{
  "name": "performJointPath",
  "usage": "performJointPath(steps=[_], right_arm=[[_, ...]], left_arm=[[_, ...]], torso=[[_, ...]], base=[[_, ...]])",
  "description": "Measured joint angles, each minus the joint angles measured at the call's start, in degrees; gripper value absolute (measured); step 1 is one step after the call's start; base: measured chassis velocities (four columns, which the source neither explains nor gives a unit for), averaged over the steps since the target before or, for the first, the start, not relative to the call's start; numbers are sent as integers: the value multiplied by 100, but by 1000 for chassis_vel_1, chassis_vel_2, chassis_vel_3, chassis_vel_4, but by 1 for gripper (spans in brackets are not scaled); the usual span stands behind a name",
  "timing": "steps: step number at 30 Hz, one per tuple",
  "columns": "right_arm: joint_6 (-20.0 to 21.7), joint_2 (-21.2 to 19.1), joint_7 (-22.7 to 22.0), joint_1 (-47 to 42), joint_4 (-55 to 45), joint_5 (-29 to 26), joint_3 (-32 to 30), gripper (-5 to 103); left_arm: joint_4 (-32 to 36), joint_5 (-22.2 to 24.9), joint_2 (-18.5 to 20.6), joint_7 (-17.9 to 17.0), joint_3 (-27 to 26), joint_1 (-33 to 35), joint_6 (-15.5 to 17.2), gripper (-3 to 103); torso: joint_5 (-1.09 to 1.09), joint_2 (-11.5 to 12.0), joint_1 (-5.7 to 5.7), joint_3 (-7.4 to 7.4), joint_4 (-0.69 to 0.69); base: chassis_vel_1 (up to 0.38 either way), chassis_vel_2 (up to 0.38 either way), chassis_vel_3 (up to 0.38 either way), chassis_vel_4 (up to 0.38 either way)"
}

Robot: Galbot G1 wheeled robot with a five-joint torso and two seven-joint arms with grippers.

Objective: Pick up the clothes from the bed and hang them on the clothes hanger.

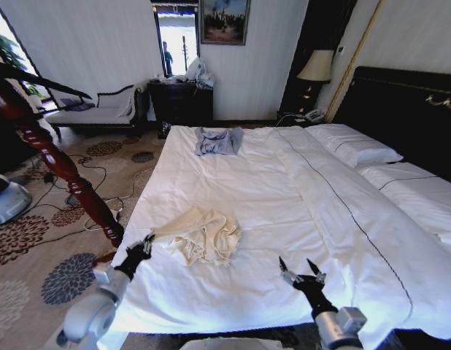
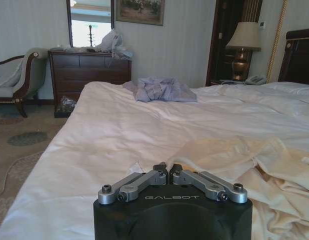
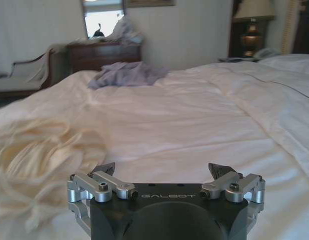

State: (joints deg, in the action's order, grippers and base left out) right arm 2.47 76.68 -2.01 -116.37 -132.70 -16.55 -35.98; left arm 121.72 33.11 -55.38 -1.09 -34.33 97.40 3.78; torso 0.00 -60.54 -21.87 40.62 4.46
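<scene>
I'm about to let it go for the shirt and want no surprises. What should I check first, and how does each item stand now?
1. Shirt reachable: ok, crumpled on the bed near its front edge, between the two grippers.
2. Left gripper ready: not ok, shut, holding the shirt's edge.
3. Right gripper ready: ok, open, empty, over bare duvet, apart from the shirt.
4. Right garment: ok, the grey-blue garment lies far off.
5. Red wooden post by the left arm: cannot tell if clearance suffices.
6. Hanger located: cannot tell.
</scene>
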Motion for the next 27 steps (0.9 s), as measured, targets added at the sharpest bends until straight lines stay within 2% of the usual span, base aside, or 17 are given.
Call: performJointPath(steps=[2,5,7,8,10,11,12,15,19,21,23,24,25,27], right_arm=[[-48,-164,47,-62,10,179,86,100],[-36,-380,83,-70,-33,142,93,100],[46,-787,137,47,-67,-76,82,100],[46,-787,137,47,-67,-76,82,100],[180,-1303,217,335,-45,-454,167,100],[180,-1303,217,335,-45,-454,167,100],[260,-1616,280,554,-2,-689,290,100],[460,-2098,372,1173,121,-1190,757,100],[534,-2297,401,1751,318,-1344,1292,100],[535,-2309,446,1947,493,-1098,1609,100],[523,-2300,451,1968,539,-971,1662,100],[441,-2270,455,2019,665,-476,1761,100],[159,-2215,457,2116,881,499,1802,100],[-320,-2162,470,2189,1156,1814,1778,100]], left_arm=[[2,64,-51,-77,-37,-70,11,1],[29,217,-55,-127,-209,-104,47,1],[30,431,-42,-170,-453,-141,91,1],[30,431,-42,-170,-453,-141,91,1],[-42,659,-7,-222,-669,-210,154,1],[-42,659,-7,-222,-669,-210,154,1],[-87,728,7,-248,-766,-240,173,1],[-95,858,22,-297,-906,-236,239,1],[-90,868,9,-354,-973,-177,273,1],[-86,880,19,-419,-904,-212,323,1],[-82,881,24,-432,-876,-224,333,1],[-72,882,28,-447,-838,-236,346,1],[-53,879,29,-462,-788,-243,359,1],[-40,870,28,-474,-732,-253,368,1]], torso=[[0,0,0,0,1],[1,0,0,0,1],[1,0,0,0,1],[1,0,0,0,1],[1,0,0,0,0],[1,0,0,0,0],[0,0,0,1,-2],[1,1,-2,2,-2],[1,1,-2,1,-4],[0,0,-2,1,-3],[-1,0,-2,1,0],[0,1,-2,1,4],[0,0,-2,1,3],[2,0,-2,1,-3]], base=[[0,0,0,0],[0,0,0,0],[0,0,0,0],[0,0,0,0],[0,0,0,0],[0,0,0,0],[0,0,0,0],[0,0,0,0],[0,0,0,0],[0,0,0,0],[0,0,0,0],[0,0,0,0],[0,0,0,0],[0,0,0,0]])
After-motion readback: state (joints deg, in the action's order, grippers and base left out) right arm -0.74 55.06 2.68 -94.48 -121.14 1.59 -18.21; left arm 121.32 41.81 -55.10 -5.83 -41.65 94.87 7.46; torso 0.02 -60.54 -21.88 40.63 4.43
